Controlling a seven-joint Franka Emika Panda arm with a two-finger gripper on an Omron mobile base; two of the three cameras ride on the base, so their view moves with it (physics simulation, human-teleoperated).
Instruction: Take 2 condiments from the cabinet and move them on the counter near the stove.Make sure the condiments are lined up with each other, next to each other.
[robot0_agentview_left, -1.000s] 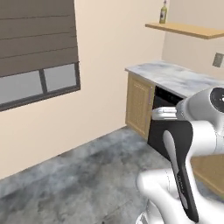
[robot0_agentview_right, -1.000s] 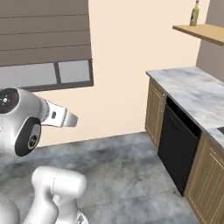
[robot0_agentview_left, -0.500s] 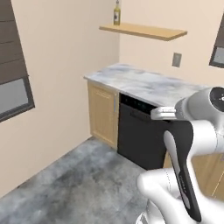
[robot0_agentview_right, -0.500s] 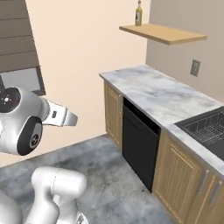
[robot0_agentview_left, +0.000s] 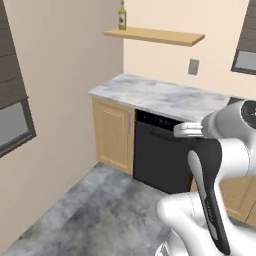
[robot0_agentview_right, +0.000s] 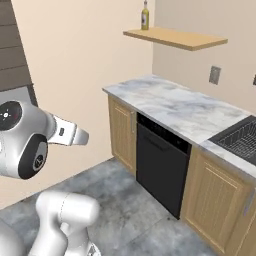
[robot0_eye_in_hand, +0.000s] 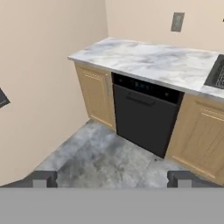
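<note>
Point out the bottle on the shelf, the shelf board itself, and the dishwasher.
Bottle (robot0_agentview_left: 122, 8), left base view, on its labelled body.
Shelf board (robot0_agentview_right: 176, 38), right base view, on the bare top surface.
Dishwasher (robot0_eye_in_hand: 144, 120), hand view, on its black front door.

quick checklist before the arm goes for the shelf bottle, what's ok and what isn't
1. Target located: a bottle stands upright at the left end of the shelf: ok.
2. Second condiment located: one bottle seen on the shelf: not ok.
3. Jaws free: gripper open, nothing between the fingertips: ok.
4. Gripper near the bottle: it faces the dishwasher and floor, well below the shelf: not ok.
5. Landing spot: bare counter seen, stove position: cannot tell.
</note>
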